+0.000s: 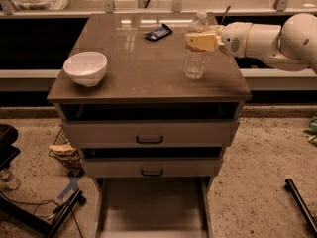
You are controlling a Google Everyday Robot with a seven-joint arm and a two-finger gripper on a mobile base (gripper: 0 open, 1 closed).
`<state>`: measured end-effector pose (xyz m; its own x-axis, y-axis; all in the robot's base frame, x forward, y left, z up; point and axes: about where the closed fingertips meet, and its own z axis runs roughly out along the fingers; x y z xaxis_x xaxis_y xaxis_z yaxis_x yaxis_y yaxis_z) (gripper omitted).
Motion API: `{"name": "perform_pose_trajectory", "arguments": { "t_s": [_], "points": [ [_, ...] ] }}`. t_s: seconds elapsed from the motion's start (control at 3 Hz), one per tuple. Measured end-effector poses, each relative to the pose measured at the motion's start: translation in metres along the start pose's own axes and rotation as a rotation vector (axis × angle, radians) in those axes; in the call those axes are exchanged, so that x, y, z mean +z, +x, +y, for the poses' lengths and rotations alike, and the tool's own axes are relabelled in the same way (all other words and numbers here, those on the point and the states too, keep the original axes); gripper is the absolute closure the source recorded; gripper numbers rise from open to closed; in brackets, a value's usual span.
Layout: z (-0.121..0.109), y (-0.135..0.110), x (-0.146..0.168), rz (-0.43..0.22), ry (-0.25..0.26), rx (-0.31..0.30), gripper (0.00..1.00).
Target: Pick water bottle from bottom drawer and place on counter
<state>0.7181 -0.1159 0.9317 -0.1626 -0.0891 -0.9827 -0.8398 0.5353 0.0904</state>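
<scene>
The water bottle, clear with a white cap, stands upright on the right half of the counter, its base touching or just above the glossy top. My gripper reaches in from the right on a white arm. Its tan fingers are opening around the bottle's upper body, below the cap. The bottom drawer is pulled out at the foot of the cabinet and its pale floor is bare.
A white bowl sits on the counter's left front. A small dark packet lies at the back. Two grey drawers with black handles are partly open. A wire basket and black stand legs are on the floor left; a black bar lies right.
</scene>
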Motion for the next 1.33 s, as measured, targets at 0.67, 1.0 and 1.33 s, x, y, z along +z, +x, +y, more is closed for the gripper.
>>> {"name": "perform_pose_trajectory", "arguments": {
  "t_s": [0.67,1.0,1.33],
  "points": [
    [0.0001,-0.0001,0.0002,0.000,0.000,0.000,0.30],
    [0.0017,-0.0001,0.0031,0.000,-0.005,0.000,0.07],
    [0.0027,-0.0001,0.0051,0.000,-0.009,0.000,0.00]
  ]
}}
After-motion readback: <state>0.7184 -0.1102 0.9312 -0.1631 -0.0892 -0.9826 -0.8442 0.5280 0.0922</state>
